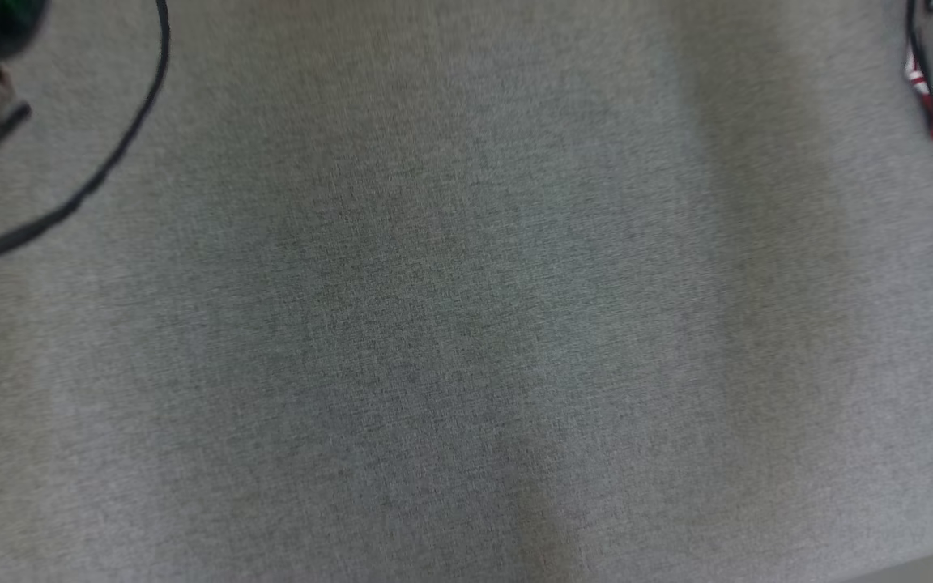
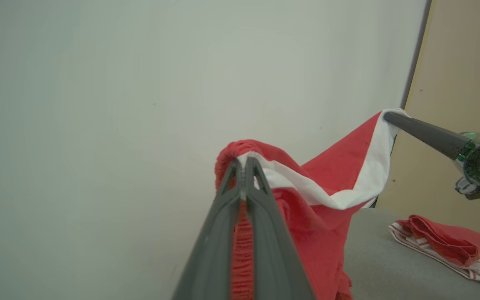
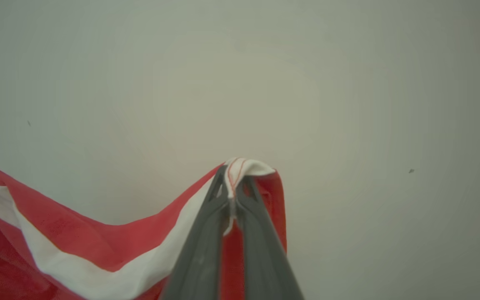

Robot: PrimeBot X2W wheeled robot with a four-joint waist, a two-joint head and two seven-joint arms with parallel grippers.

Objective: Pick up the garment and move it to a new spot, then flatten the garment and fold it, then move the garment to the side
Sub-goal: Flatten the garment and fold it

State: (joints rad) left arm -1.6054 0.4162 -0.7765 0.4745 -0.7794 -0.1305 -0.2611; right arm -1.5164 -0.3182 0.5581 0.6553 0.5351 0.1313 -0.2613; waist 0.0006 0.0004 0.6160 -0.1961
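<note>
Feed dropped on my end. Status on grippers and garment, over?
Left gripper shut on garment. Right gripper shut on its striped corner. Garment slung between them. Folded cloth lies apart on grey surface, not blocking.

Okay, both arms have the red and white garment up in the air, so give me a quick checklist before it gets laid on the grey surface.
1. Left jaws shut on the garment at its gathered red edge: ok.
2. Right jaws shut on its white-banded corner: ok.
3. Garment stretched flat between the grips: not ok, it sags and bunches.
4. Garment's lower end lifted off the grey surface: cannot tell.
5. Bare stretch of surface ahead: ok.
6. Folded red-and-white cloth lies off to the side: ok.
</note>
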